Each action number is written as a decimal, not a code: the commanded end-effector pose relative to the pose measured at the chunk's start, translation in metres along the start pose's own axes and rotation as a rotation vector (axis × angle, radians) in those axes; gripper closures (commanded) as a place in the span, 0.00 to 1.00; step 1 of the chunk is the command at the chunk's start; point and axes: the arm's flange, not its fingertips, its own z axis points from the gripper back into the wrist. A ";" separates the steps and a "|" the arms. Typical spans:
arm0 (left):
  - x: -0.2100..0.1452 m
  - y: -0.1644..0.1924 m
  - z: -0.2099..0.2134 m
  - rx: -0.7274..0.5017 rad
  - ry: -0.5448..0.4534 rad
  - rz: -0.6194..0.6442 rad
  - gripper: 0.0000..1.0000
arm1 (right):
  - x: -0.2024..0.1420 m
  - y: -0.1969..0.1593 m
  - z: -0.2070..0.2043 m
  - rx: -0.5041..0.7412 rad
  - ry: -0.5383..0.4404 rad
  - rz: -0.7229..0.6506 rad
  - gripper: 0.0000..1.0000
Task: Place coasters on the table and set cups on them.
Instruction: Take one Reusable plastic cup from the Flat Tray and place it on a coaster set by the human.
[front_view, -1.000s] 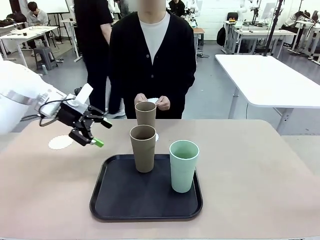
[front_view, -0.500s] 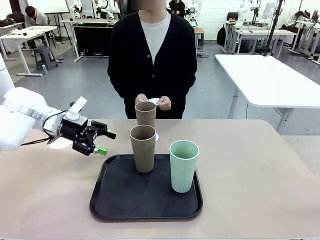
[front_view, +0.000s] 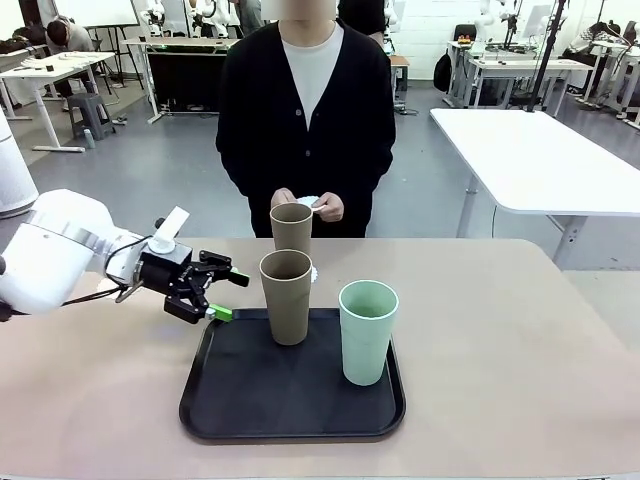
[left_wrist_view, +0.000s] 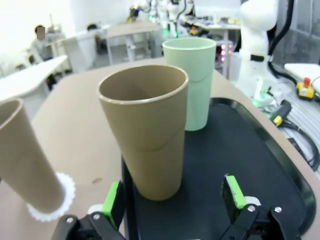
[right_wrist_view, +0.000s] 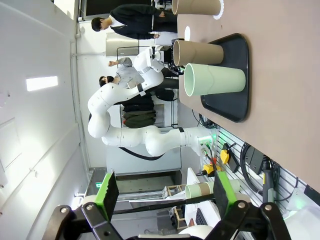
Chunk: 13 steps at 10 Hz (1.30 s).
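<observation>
A tan cup (front_view: 287, 297) and a mint green cup (front_view: 367, 332) stand on a black tray (front_view: 290, 405). Behind them, a second tan cup (front_view: 291, 228) stands on a coaster (front_view: 313, 272) on the table (front_view: 500, 330). The person holds another coaster (front_view: 308, 203) in both hands. My left gripper (front_view: 228, 296) is open, level with the tray's left rim and pointing at the near tan cup (left_wrist_view: 145, 135), which stands just beyond its green pads (left_wrist_view: 112, 202). My right gripper (right_wrist_view: 166, 189) is open and far from the cups, with nothing between its fingers. One coaster (right_wrist_view: 187, 33) lies flat on the table.
The person stands at the table's far edge, directly behind the cups. The tray sits in the middle near my side. A white table (front_view: 540, 160) stands off to the right, beyond this one.
My left gripper has moved right and lower, from beside the flat coaster on the table's left to the tray's left edge, and the arm now covers that coaster. The cups have not moved.
</observation>
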 end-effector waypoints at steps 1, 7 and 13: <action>-0.002 -0.004 -0.019 0.029 0.018 -0.059 0.00 | 0.000 0.000 0.001 0.008 0.000 0.005 0.00; 0.000 0.005 -0.027 0.017 0.016 -0.010 0.00 | 0.000 0.000 0.001 0.008 0.000 0.005 0.00; 0.000 0.005 -0.027 0.017 0.016 -0.010 0.00 | 0.000 0.000 0.001 0.008 0.000 0.005 0.00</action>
